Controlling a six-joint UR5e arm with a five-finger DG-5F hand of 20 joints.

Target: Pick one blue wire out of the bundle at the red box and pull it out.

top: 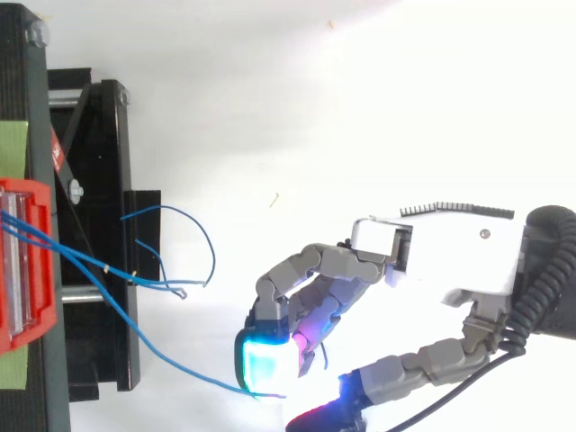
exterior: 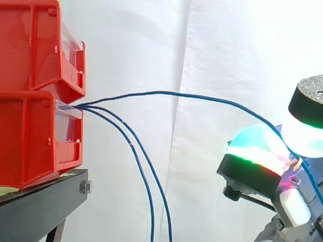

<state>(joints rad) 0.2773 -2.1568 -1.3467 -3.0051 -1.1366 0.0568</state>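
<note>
White curtain [exterior: 227,50] behind the whole set-up.

Side view: two bins stacked at 9 o'clock, an upper red plastic bin [exterior: 35,45] on a lower red plastic bin [exterior: 30,136], both on a black metal stand [exterior: 40,206]. A bundle of three thin blue wires leaves the lower bin's front. Two slack blue wires [exterior: 144,176] droop toward 6 o'clock. The third, a long blue wire [exterior: 176,93], arcs across to 4 o'clock and into the robot hand [exterior: 252,151]. It is pinched between a green-cyan pad and a white-glowing pad [exterior: 305,133], and its tail drops toward 5 o'clock.

Top view: hand at 4 o'clock with fingers curled, its cyan pad [top: 264,360] on the wire. The lower bin sits at 9 o'clock, well apart from the hand.
</note>
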